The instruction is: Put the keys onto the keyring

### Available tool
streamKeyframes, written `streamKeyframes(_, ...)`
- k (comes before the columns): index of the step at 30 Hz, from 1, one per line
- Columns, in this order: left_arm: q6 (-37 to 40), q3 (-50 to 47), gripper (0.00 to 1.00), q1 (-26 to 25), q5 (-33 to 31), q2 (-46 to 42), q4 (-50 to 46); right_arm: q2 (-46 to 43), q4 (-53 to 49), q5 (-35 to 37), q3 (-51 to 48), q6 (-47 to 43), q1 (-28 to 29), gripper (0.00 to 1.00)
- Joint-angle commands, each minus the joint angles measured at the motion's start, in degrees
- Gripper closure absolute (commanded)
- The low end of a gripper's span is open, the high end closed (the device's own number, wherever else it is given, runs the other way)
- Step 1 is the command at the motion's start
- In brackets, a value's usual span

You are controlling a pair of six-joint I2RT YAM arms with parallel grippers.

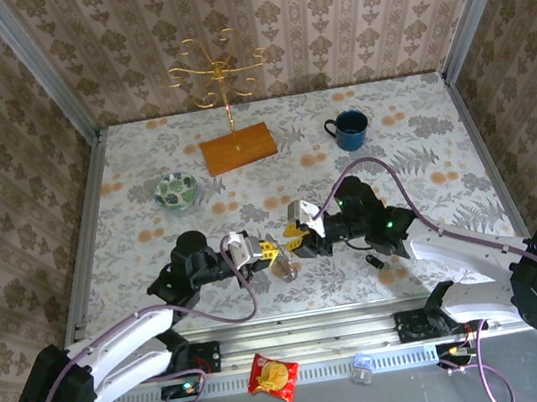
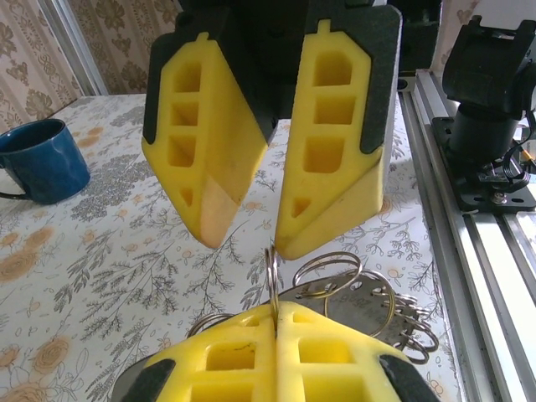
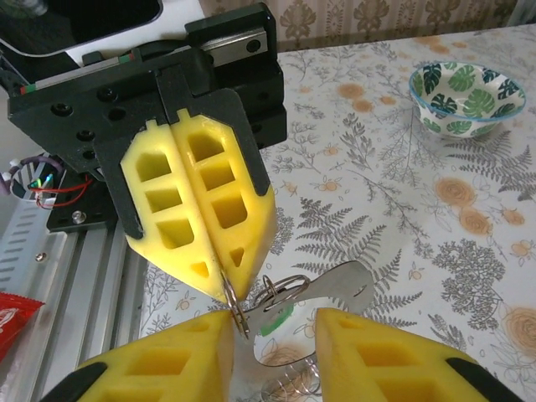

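Note:
My left gripper (image 1: 262, 252) (image 2: 276, 311) is shut on a thin wire split ring (image 2: 272, 272) of the keyring, holding it upright well above the table. The keyring's flat grey band (image 3: 352, 280) (image 2: 373, 306) hangs beside that ring, with several more wire rings along it. My right gripper (image 1: 296, 239) (image 3: 272, 335) is open, nose to nose with the left one, one finger on each side of the band. The key's green head (image 3: 276, 325) shows under the band. A small black key (image 1: 379, 260) lies on the table right of the grippers.
A blue mug (image 1: 349, 128) (image 2: 38, 159) stands at the back right, a patterned green bowl (image 1: 176, 191) (image 3: 465, 96) at mid-left. A gold stand on a wooden base (image 1: 237, 148) is at the back. The aluminium rail (image 2: 469, 243) runs along the near edge.

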Motion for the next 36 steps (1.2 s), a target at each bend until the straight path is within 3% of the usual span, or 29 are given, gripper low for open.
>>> streamKeyframes(1,-0.93,-0.26,1.0,-0.43,1.03,0.11,2.92,1.09,2.33,-3.33,-0.21,-0.49,0.34,0.7)
streamKeyframes(6,-0.82,-0.18,1.0,-0.44,1.04,0.18,3.02,2.77,1.38,-4.15,1.19,-1.52,0.97,0.78)
streamKeyframes(9,-0.45,0.16,1.0,-0.38,0.88,0.21,2.53,3.08,-0.23,-4.48,2.33,-2.62,1.05,0.97)
streamKeyframes(11,-0.27,0.34,1.0,-0.43,-0.44,-0.03,2.0,2.64,-1.89,-3.99,2.86,-3.6,1.06,1.0)
streamKeyframes(13,-0.19,0.96,0.77,-0.52,-3.99,-0.52,0.25,1.8,-4.64,-3.23,3.86,-5.17,1.08,1.0)
streamKeyframes(16,2.12,2.8,0.71,-0.59,-5.2,-1.89,-3.96,1.34,-12.03,-0.05,6.68,-9.77,1.87,1.0)
streamKeyframes(22,6.49,6.56,0.75,-0.96,-5.36,-2.7,-12.51,3.19,-25.84,9.29,13.44,-19.13,5.0,1.0)
streamKeyframes(30,7.7,8.15,0.78,-1.57,-4.26,-1.2,-14.41,5.66,-30.98,13.67,19.29,-22.41,8.55,1.0)
streamKeyframes(35,8.34,8.22,0.98,-1.57,-3.54,-1.18,-14.07,5.75,-30.67,13.3,20.11,-22.25,9.41,1.0)
streamKeyframes(36,8.35,7.98,1.0,-1.62,-3.46,-1.42,-13.72,5.04,-29.29,13.31,19.14,-21.4,9.2,0.93)
